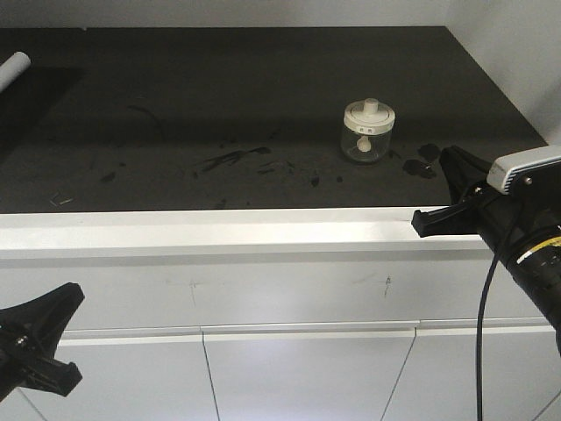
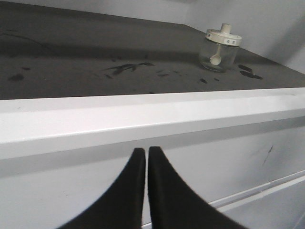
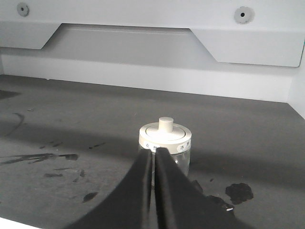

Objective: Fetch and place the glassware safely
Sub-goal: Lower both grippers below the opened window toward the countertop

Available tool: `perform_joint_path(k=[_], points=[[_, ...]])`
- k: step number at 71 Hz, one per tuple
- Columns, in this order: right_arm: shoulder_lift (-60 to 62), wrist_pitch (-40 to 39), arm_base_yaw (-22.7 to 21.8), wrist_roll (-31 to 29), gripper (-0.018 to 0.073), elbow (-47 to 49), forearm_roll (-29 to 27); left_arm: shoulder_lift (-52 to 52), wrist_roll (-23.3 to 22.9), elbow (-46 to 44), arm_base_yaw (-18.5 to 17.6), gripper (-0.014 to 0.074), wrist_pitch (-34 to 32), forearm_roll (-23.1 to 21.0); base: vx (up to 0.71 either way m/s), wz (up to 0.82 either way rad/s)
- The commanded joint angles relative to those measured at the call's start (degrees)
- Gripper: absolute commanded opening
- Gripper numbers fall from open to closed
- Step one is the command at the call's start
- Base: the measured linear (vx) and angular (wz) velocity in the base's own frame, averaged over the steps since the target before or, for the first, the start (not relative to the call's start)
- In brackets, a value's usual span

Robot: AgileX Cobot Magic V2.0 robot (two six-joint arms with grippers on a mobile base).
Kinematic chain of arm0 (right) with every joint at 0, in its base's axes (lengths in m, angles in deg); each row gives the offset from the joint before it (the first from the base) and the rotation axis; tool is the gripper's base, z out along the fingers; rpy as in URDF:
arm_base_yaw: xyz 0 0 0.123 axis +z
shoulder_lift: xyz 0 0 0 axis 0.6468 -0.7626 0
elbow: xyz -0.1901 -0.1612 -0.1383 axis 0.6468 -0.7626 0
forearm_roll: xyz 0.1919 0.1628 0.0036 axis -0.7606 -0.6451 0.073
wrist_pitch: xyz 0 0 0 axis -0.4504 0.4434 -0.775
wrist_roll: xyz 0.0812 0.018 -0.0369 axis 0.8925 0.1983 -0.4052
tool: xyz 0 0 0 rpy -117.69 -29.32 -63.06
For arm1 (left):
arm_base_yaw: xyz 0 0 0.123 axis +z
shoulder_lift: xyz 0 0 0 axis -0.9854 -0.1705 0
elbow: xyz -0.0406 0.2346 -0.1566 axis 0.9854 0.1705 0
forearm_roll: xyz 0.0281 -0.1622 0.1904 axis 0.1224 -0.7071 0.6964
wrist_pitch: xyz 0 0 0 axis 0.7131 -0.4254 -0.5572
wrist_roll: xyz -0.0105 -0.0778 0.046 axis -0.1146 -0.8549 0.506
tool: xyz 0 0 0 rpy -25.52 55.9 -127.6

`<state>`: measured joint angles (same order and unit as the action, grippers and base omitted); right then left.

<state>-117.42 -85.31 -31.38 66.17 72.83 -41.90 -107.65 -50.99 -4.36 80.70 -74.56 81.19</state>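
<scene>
The glassware, a squat clear jar (image 1: 367, 132) with a cream-white knobbed lid, stands upright on the dark countertop (image 1: 219, 96), right of centre. It also shows in the left wrist view as the jar (image 2: 220, 47) and in the right wrist view as the jar (image 3: 167, 136). My right gripper (image 1: 451, 189) hovers over the counter's front right edge, short of the jar and not touching it. In its own view the right gripper (image 3: 153, 150) is shut and empty, pointing at the jar. My left gripper (image 1: 53, 338) hangs low before the drawers; the left gripper (image 2: 146, 150) is shut and empty.
The counter has a white front lip (image 1: 219, 230) with white drawer fronts (image 1: 307, 368) below. Dark stains (image 1: 232, 160) mark the surface, with blotches (image 1: 427, 158) right of the jar. A white roll (image 1: 14, 63) lies at the far left. A white wall (image 1: 517, 53) bounds the right side.
</scene>
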Motion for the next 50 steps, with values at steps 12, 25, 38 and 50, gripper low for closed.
perform_joint_path(k=[12, 25, 38, 50], points=[[2.0, -5.0, 0.0, -0.4, -0.0001, 1.1, 0.4, 5.1, -0.5, -1.1, -0.3, -0.0008, 1.7, -5.1, 0.00, 0.00], [2.2, -5.3, 0.0, -0.4, -0.0001, 1.1, 0.4, 17.9, -0.5, -2.9, -0.3, -0.0008, 20.1, -4.4, 0.00, 0.00], [2.2, -5.7, 0.0, -0.4, -0.0001, 1.1, 0.5, 32.0, -0.5, -6.4, -0.3, -0.0008, 34.1, -4.3, 0.00, 0.00], [2.2, -5.7, 0.0, -0.4, -0.0001, 1.1, 0.6, 40.7, -0.8, -6.3, -0.3, -0.0008, 41.6, -4.4, 0.00, 0.00]])
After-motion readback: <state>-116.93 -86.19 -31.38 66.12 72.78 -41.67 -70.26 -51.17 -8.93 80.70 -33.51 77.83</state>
